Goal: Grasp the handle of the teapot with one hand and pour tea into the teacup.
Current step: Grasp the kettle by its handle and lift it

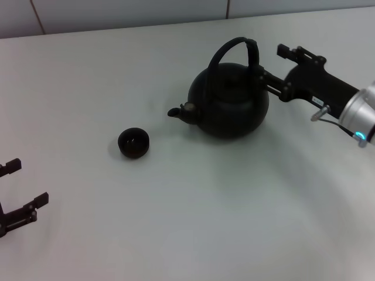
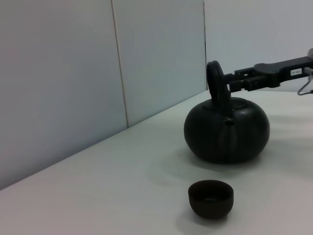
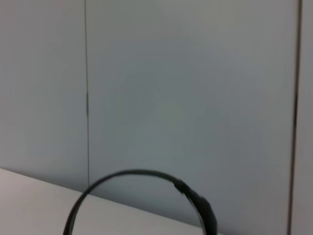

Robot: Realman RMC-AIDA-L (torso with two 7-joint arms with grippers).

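The matte-black teapot [image 1: 229,102] stands at the table's middle, its spout pointing left toward the small black teacup [image 1: 133,143]. Its arched handle [image 1: 234,44] stands upright, the thicker ribbed part on the right. My right gripper [image 1: 271,62] is open just right of the ribbed part, its fingers apart and not around the handle. The left wrist view shows the teapot [image 2: 226,129], the handle [image 2: 215,81], the teacup [image 2: 211,198] and the right gripper [image 2: 243,79] beside the handle. The right wrist view shows only the handle's arch [image 3: 142,174]. My left gripper [image 1: 20,186] is open and empty at the near left.
The white table [image 1: 205,211] ends at a pale panelled wall [image 1: 117,14] at the back. The wall also shows in the left wrist view [image 2: 73,73].
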